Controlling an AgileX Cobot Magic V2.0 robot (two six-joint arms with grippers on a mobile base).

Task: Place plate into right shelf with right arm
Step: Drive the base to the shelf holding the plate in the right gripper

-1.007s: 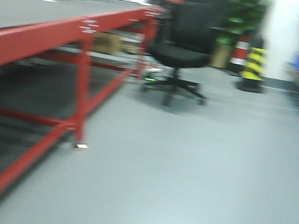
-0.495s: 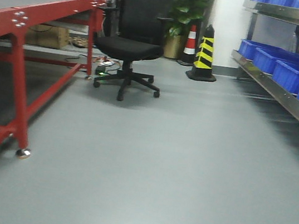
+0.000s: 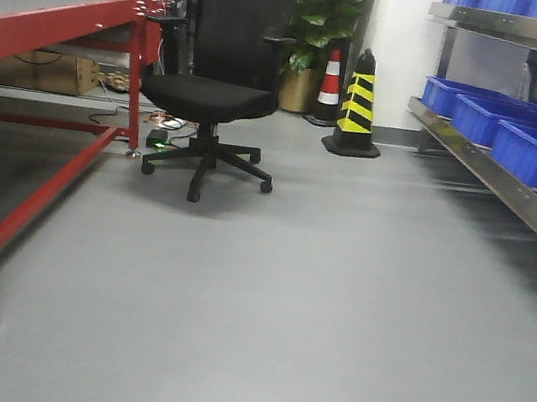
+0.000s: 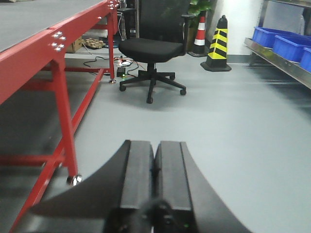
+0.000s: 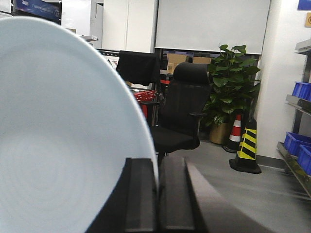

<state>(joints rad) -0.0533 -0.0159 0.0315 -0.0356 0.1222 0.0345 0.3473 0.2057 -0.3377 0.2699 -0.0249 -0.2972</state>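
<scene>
In the front-facing view, a long red-framed metal table (image 3: 69, 15) runs along the left, with a brown cardboard box (image 3: 50, 72) on the floor under it. A black wheeled office chair (image 3: 214, 92) stands on the grey floor (image 3: 282, 314) beside the table's far end. Behind the chair are a green potted plant (image 3: 327, 13), a red-and-white traffic cone (image 3: 329, 84) and, just beside that, a black-and-yellow striped cone (image 3: 357, 103). On the right, the shiny stainless-steel shelf (image 3: 494, 179) stretches along the wall, its lower ledge carrying a row of large blue plastic bins (image 3: 526, 138).

In the left wrist view, the black left gripper (image 4: 155, 143) fills the lower centre. Its two flat fingers (image 4: 138, 170) are pressed together with only a thin seam between them and nothing in it. Beyond it lie the table, the chair and the striped cone.

In the right wrist view, the round, shallow white plate with a pale bluish tint (image 5: 63, 136) covers the whole left half, standing on edge in the picture. Its rim drops into the narrow slot of the black right gripper (image 5: 158, 162), whose fingers (image 5: 141, 194) are clamped on it. The plate is thus held in the air, well apart from the shelf, which shows with its blue bins only at the far right edge, past the chair, plant and cones.
</scene>
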